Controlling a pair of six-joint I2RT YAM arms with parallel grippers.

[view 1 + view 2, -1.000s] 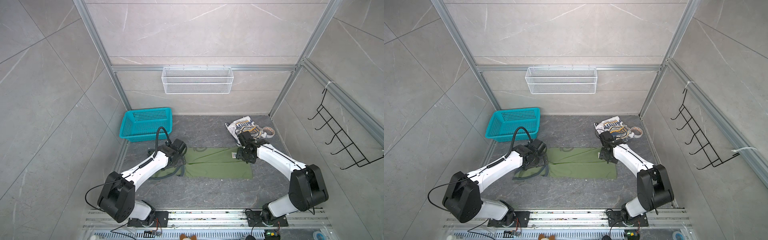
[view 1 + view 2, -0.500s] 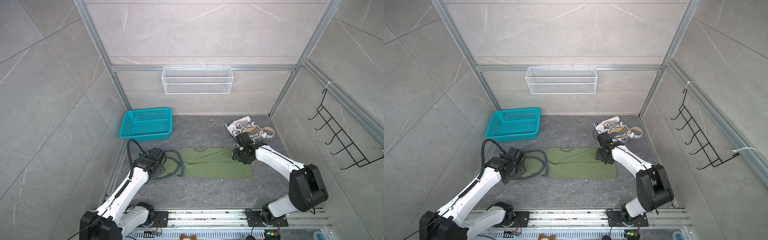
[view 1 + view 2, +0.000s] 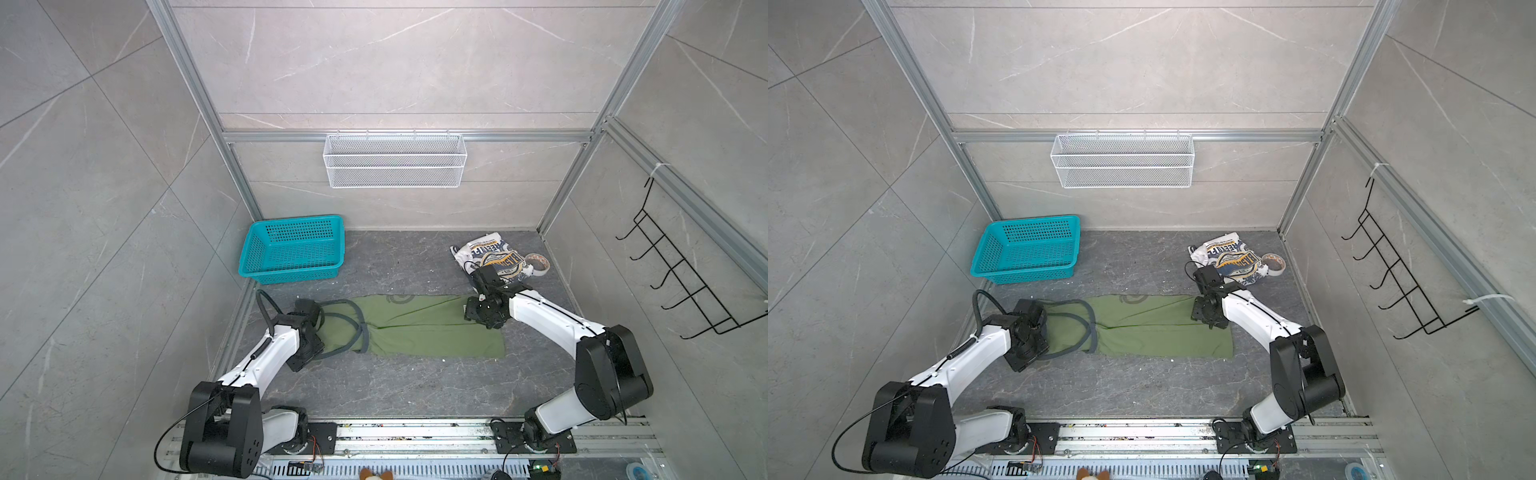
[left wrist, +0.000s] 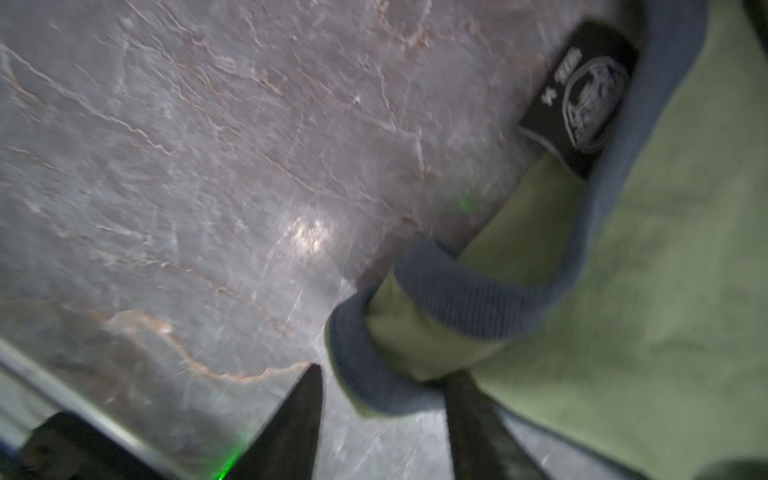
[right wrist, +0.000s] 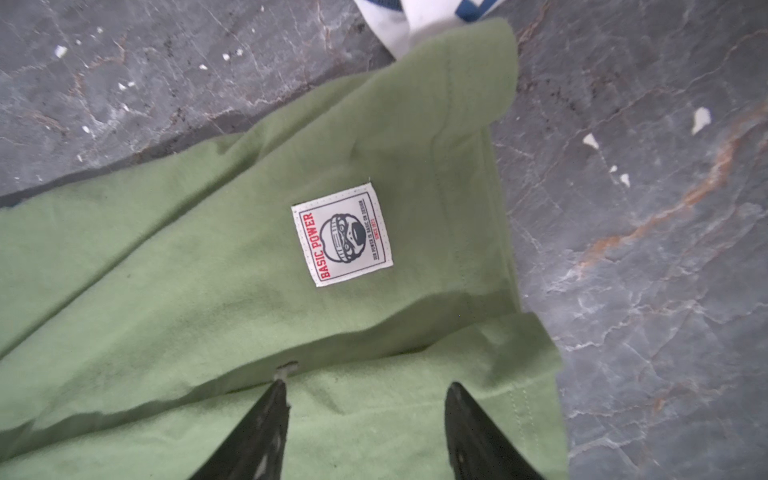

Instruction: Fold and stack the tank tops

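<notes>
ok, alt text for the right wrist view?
An olive green cloth tank top with a white BASIC POWER label lies on the grey marbled floor. The right gripper has its black jaws apart over the cloth; the edge of a white tank top shows beyond.

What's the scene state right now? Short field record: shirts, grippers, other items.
green tank top: laid out lengthwise in the middle, straps toward the left arm
white tank top: crumpled at back right, not folded
left gripper: open, jaws either side of a grey-trimmed strap
right gripper: open, over the green top's hem end, near its white label
teal basket: back left, apart from both tops
tape roll: beside the white top
stack: not started
</notes>
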